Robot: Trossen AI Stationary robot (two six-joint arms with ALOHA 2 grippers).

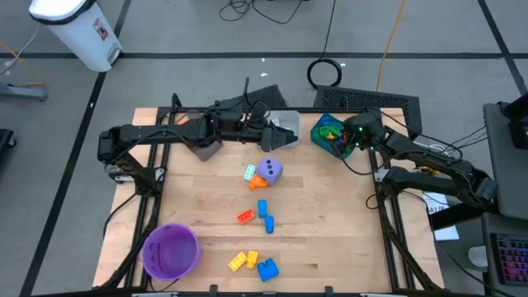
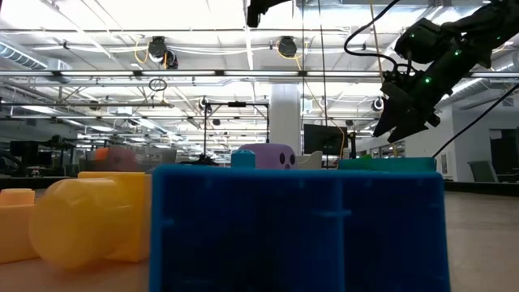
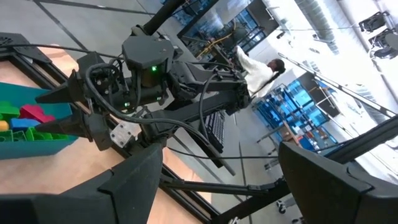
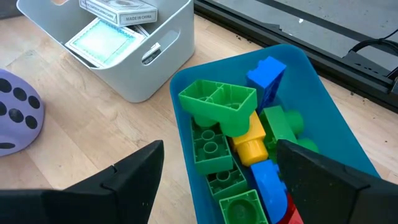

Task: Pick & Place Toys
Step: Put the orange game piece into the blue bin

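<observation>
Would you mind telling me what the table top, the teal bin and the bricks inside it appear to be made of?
Table top: apparently wood, matte, with visible grain and plank seams. Teal bin: likely moulded plastic, smooth with a slight sheen and a rounded rim. Bricks, such as the green one in the bin: glossy hard plastic, with moulded studs and crisp edges.

Purple bowl (image 1: 171, 251) front-left; grey bin (image 4: 134, 46) beside teal bin (image 4: 323, 112), not touching.

Overhead view straight down, low view behind blue brick (image 2: 300, 227), both wrist views share teal bin (image 4: 323, 93).
</observation>
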